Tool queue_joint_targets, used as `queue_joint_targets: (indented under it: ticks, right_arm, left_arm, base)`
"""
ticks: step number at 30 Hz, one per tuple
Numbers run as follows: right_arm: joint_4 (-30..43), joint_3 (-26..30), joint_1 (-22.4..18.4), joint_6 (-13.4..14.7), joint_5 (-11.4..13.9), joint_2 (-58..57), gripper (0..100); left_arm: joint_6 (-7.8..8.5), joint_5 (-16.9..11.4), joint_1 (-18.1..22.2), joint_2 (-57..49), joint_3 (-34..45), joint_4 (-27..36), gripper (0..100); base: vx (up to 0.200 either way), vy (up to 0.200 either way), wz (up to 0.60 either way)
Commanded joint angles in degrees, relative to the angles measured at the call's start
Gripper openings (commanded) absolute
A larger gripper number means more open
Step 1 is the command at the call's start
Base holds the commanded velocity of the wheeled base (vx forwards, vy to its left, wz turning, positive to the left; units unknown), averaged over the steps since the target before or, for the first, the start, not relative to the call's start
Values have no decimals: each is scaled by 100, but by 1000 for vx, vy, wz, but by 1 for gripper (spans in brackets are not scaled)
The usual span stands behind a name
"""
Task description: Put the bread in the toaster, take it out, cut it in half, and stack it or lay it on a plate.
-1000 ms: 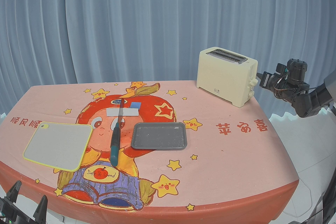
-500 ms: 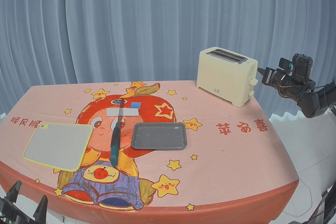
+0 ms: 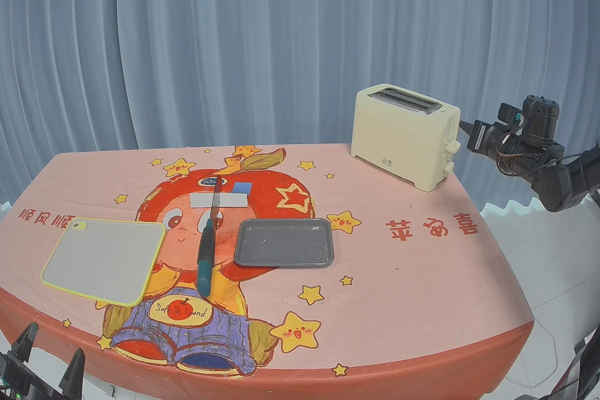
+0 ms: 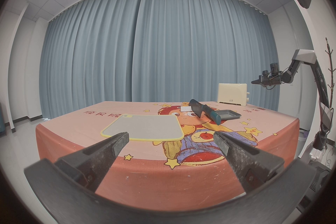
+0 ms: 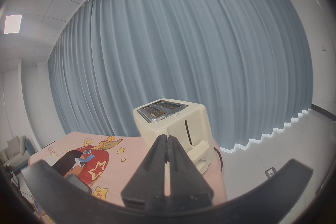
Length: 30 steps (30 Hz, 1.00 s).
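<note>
Toaster [image 3: 405, 135]: its lever [image 5: 200, 147] looks pushed down — bread inside, I judge, though I cannot tell from the slots. Right claw [image 5: 167, 140] sits just beside the toaster's lever end, closed on nothing — best to hold clear, then open it above the slots.

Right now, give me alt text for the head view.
The shut right hand hovers beside the lever side of a cream toaster at the far right of the table. Nearer, left to right, lie a cutting board, a knife and an empty grey plate.
</note>
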Motion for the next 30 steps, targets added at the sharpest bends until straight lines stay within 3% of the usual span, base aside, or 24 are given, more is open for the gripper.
queue_joint_targets:
  ticks: [1,30]
  right_arm:
    - [-5,23,9,-8,3,-18,0]
    - [-5,700,343,-113,12,-686,0]
  left_arm:
    - [-1,1,0,-3,101,-4,100]
    - [-1,1,0,-3,101,-4,100]
  base:
    - [0,0,0]
    - [0,0,0]
